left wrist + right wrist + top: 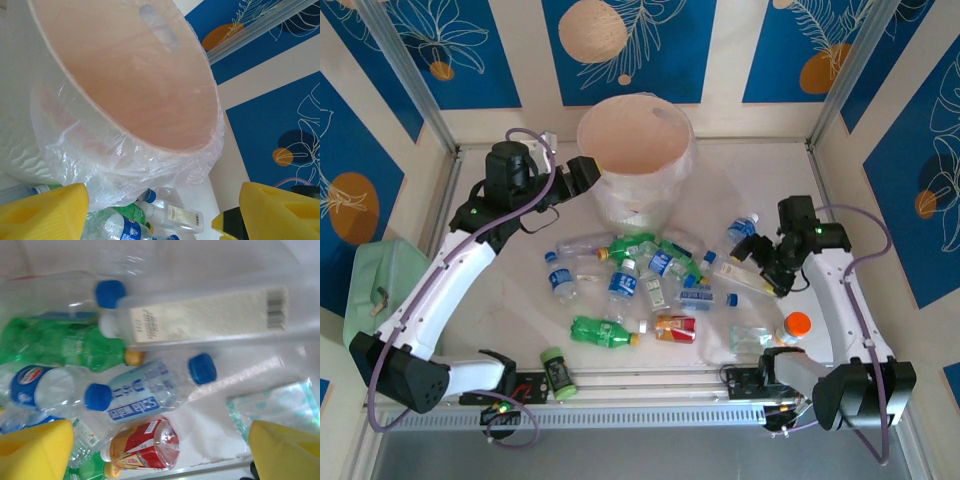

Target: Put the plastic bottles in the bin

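Risks first, left to right. Left hand (pixel 161 212): released, yellow fingers (pixel 45 212) spread, nothing between them, sitting close beside the round pale cream bin (pixel 640 140) and its thin translucent white bag liner (pixel 140 170). The liner bunches loose outside the wall just ahead of this hand. I reckon a finger could snag it and drag or tip the bin.

Between the two hands the small plastic bottles (pixel 638 268) lie in a pile on the bench (pixel 720 195), touching and overlapping. They're round and slick, so I'd expect a pinched one to squirt out or shove neighbours rolling toward the bench edge.

Right hand (pixel 160 452): also released, empty, hovering over the pile's right end. Right under it is a long clear bottle with a pale label. Just ahead is a clear bottle with blue label and cap (pixel 145 397), and beyond that a red-orange labelled bottle, with a green bottle (pixel 60 347) beside those. Closing here could trap two at once, or clip a cap and lose grip. A flat clear plastic scrap (pixel 272 405) lies near one finger. It's not a target but could get grabbed by mistake.

Containers:
- Mint-green boxy container (pixel 380 270), well outboard of the left hand: can't tell the contents.
- Small dark jar with green lid (pixel 558 372), far behind the left hand: on its side, lid on.
- Bin: I see no bottle in it; every bottle I can see is on the bench.
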Tool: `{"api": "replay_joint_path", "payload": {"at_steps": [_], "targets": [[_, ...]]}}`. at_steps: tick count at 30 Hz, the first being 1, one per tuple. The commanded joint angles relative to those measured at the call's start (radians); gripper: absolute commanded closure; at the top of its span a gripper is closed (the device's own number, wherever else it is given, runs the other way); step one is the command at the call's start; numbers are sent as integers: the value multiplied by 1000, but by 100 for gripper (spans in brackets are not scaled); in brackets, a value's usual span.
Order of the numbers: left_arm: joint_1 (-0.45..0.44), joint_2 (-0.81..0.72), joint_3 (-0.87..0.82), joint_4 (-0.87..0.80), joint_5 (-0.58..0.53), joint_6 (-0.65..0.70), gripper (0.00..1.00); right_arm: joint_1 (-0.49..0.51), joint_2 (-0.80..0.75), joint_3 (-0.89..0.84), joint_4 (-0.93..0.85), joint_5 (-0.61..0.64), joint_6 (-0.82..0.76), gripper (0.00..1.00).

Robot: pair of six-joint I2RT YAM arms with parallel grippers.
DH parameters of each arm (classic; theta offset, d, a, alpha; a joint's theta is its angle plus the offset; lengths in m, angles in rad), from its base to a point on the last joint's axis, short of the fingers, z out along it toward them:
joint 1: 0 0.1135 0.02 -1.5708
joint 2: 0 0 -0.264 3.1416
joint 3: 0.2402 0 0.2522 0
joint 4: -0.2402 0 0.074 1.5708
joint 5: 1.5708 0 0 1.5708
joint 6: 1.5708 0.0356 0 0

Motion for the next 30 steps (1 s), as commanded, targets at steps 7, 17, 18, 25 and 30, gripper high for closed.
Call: {"api": "replay_joint_path", "payload": {"at_steps": [7,17,18,25,30], "targets": [[-2,16,10,-31,53,15,22,-17,-61,-111,34,71,510,13],[-2,12,1,-76,83,57,22,-140,99,-121,125,63,566,11],[-2,14,1,-77,84,59,22,-150,108,-122,135,62,565,9],[-2,32,-8,-61,110,52,28,-215,195,-137,187,40,561,6],[-2,33,-12,-69,101,65,28,-232,242,-137,236,31,558,8]]}}
